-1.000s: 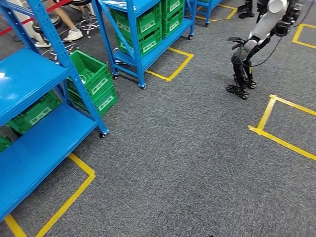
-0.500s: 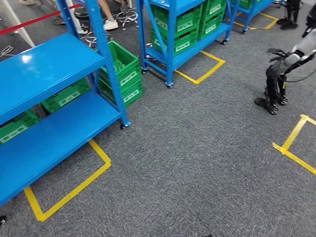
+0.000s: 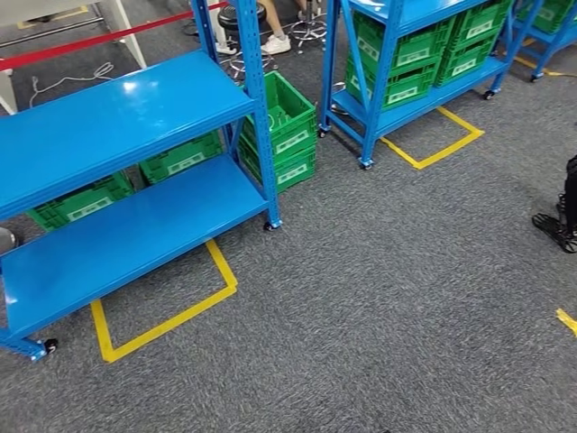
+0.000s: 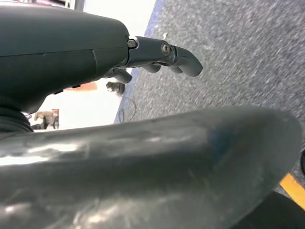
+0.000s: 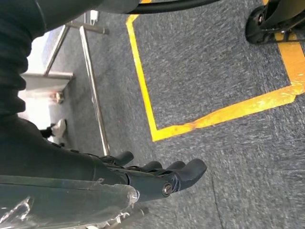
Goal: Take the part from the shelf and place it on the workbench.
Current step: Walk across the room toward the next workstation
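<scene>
Blue painted steel shelf unit [image 3: 129, 117] with glossy blue decks. Green latticed plastic crates [image 3: 282, 126] bearing white label strips. Speckled grey carpet floor [image 3: 381, 307] marked with yellow tape outlines [image 3: 163, 320]. Red barrier strap [image 3: 102, 38]. Dark grey left hand [image 4: 158, 52]; dark grey right hand [image 5: 162, 176].

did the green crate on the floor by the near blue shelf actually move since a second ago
No. The green crate keeps its place against the blue shelf post and yellow floor tape; everything slides right together, so the camera turned.

The camera has swung left, bringing the blue shelf [image 3: 129, 117] nearer centre.
</scene>
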`<state>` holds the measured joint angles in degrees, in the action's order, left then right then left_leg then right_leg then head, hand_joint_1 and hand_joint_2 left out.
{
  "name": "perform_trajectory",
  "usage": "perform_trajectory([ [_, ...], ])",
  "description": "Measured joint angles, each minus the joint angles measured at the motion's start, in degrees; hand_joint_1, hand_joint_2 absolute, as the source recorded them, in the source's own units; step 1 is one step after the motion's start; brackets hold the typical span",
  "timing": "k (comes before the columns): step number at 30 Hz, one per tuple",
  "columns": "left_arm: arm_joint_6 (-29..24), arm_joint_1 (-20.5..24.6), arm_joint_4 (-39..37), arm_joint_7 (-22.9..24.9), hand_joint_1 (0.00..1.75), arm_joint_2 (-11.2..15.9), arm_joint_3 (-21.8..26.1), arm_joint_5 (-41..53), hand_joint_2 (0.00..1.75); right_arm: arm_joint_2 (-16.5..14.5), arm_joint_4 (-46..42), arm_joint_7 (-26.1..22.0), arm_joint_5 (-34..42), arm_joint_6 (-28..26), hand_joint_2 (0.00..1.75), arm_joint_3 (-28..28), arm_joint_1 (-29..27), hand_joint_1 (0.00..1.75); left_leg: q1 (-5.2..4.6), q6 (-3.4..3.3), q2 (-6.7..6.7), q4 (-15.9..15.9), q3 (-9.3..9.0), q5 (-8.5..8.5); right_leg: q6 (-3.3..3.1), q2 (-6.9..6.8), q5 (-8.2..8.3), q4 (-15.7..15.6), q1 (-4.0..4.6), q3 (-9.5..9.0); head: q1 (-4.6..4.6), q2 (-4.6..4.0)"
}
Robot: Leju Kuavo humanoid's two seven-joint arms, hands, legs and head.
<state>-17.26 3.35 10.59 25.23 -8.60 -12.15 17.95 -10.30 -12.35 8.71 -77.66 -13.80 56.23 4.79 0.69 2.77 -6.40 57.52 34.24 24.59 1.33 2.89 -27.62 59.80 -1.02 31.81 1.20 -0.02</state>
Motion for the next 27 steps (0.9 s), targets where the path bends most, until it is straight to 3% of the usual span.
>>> perform_trajectory([
  [1, -0.04, 0.07, -0.01, -0.02, 0.00, 0.01, -0.02, 0.29, 0.00, 0.00, 0.00, -0.02, -0.01, 0.00, 1.75, 0.06, -0.03, 0.00, -0.13, 0.18, 1.61, 1.92, 0.97, 1.22, -0.35, -0.80, 0.08, -0.07, 0.00, 0.01, -0.23, 0.00],
  [3, -0.10, 0.27, -0.01, -0.05, 0.00, 0.00, -0.11, 1.00, 0.00, 0.01, 0.00, -0.04, 0.00, -0.01, 1.75, 0.18, -0.20, 0.00, -0.31, 0.41, 4.76, 8.95, 4.36, 4.94, -0.81, -2.54, 0.04, -0.09, 0.24, 0.10, -0.66, 0.00],
  [5, -0.10, 0.29, -0.01, -0.05, 0.00, 0.01, -0.19, 1.38, 0.00, 0.03, 0.00, -0.03, 0.03, -0.02, 1.75, 0.27, -0.41, 0.00, -0.30, 0.41, 5.56, 15.09, 7.28, 7.08, -0.99, -4.39, -0.06, -0.09, 0.48, 0.16, -0.69, 0.00],
  [6, -0.11, 0.23, -0.01, -0.05, 0.00, 0.02, -0.20, 1.35, 0.00, 0.04, 0.00, -0.03, 0.04, -0.02, 1.75, 0.28, -0.43, 0.00, -0.32, 0.29, 5.67, 15.46, 7.35, 6.58, -1.04, -5.25, -0.10, -0.09, 0.57, 0.15, -0.71, 0.00],
  [8, -0.23, 0.14, -0.01, -0.07, 0.00, 0.06, -0.16, 1.01, 0.00, 0.05, 0.00, -0.03, 0.06, -0.02, 1.75, 0.29, -0.32, 0.00, -0.50, -0.25, 6.59, 10.28, 4.32, 3.27, -1.04, -6.75, -0.19, -0.09, 0.73, -0.01, -0.73, 0.00],
  [9, -0.30, 0.16, -0.01, -0.11, 0.00, 0.08, -0.12, 0.76, 0.00, 0.05, 0.00, -0.03, 0.07, -0.02, 1.75, 0.29, -0.25, 0.00, -0.78, -0.63, 8.13, 6.38, 2.09, 1.71, -0.93, -7.38, -0.29, -0.07, 0.88, -0.12, -0.76, 0.00],
  [11, -0.36, 0.40, -0.01, -0.26, 0.00, 0.08, -0.04, 0.44, 0.00, 0.05, 0.00, -0.03, 0.09, -0.02, 1.75, 0.29, -0.22, 0.00, -1.32, -1.27, 10.55, 0.96, -0.74, 0.42, -0.48, -8.58, -0.55, -0.05, 1.25, -0.27, -0.81, 0.00],
  [12, -0.36, 0.46, -0.01, -0.33, 0.00, 0.08, -0.03, 0.41, 0.00, 0.05, 0.00, -0.02, 0.09, -0.02, 1.75, 0.30, -0.19, 0.00, -1.50, -1.49, 10.91, -0.03, -1.10, 0.47, -0.21, -9.23, -0.64, -0.14, 1.40, -0.39, -0.81, 0.00],
  [14, -0.36, 0.33, -0.01, -0.42, 0.00, 0.09, -0.02, 0.41, 0.00, 0.05, -0.01, 0.02, 0.09, -0.03, 1.75, 0.32, -0.03, 0.00, -1.36, -1.93, 9.46, -0.57, -1.06, 0.30, 0.39, -9.96, -0.80, -0.36, 1.44, -0.77, -0.72, 0.00],
  [16, -0.36, 0.17, -0.01, -0.43, 0.00, 0.09, 0.01, 0.39, 0.00, 0.07, -0.02, 0.05, 0.10, -0.03, 1.75, 0.33, 0.07, 0.00, -0.98, -2.44, 8.10, -0.95, -1.18, -0.01, 1.05, -7.50, -2.30, 1.56, 1.24, -0.20, -0.51, 0.00],
  [18, -0.36, 0.23, -0.01, -0.43, 0.00, 0.02, 0.02, 0.37, 0.00, 0.07, -0.02, 0.04, 0.11, -0.02, 1.75, 0.33, -0.09, 0.00, -0.76, -2.81, 6.71, -1.04, -1.12, -0.22, 1.47, -4.21, -5.76, 7.98, 1.03, 2.66, -0.20, 0.00],
  [20, -0.36, 0.26, -0.01, -0.44, 0.00, -0.04, 0.02, 0.37, 0.00, 0.07, -0.02, 0.05, 0.14, -0.02, 1.75, 0.34, -0.34, 0.00, -0.74, -2.96, 5.02, -1.02, -1.05, -0.31, 1.64, -3.23, -8.06, 14.51, 0.98, 5.89, -0.04, 0.00],
  [21, -0.36, 0.22, -0.01, -0.45, 0.00, -0.03, 0.03, 0.37, 0.00, 0.07, -0.02, 0.05, 0.14, -0.02, 1.75, 0.35, -0.43, 0.00, -0.72, -2.94, 4.16, -0.99, -1.05, -0.34, 1.69, -3.11, -7.73, 15.41, 0.95, 6.51, 0.02, 0.00],
  [22, -0.36, 0.18, -0.01, -0.45, 0.00, -0.03, 0.03, 0.35, 0.00, 0.07, -0.02, 0.05, 0.14, -0.02, 1.75, 0.37, -0.47, 0.00, -0.68, -2.88, 3.30, -0.97, -1.10, -0.37, 1.72, -2.99, -6.35, 14.17, 0.89, 6.10, 0.03, 0.00],
  [23, -0.36, 0.14, -0.01, -0.46, 0.00, -0.03, 0.04, 0.35, 0.00, 0.08, -0.02, 0.05, 0.14, -0.02, 1.75, 0.37, -0.46, 0.00, -0.58, -2.73, 2.41, -0.89, -1.13, -0.39, 1.78, -2.52, -4.16, 10.80, 0.73, 4.66, 0.03, 0.00],
  [25, -0.38, 0.18, -0.01, -0.52, 0.00, 0.02, 0.04, 0.36, 0.00, 0.08, -0.01, 0.03, 0.15, 0.02, 1.75, 0.39, -0.46, 0.00, -0.49, -2.13, 0.66, -0.56, -0.93, -0.43, 1.84, 0.19, -1.05, 3.39, 0.20, 1.38, 0.06, 0.00],
  [27, -0.44, 0.23, -0.01, -0.60, 0.00, 0.07, 0.04, 0.41, 0.00, 0.08, 0.02, -0.02, 0.16, 0.05, 1.75, 0.42, -0.42, 0.00, -0.45, -1.36, -0.70, -0.44, -0.44, -0.66, 1.41, 1.94, -0.47, 0.14, -0.03, -0.08, 0.04, 0.00],
])
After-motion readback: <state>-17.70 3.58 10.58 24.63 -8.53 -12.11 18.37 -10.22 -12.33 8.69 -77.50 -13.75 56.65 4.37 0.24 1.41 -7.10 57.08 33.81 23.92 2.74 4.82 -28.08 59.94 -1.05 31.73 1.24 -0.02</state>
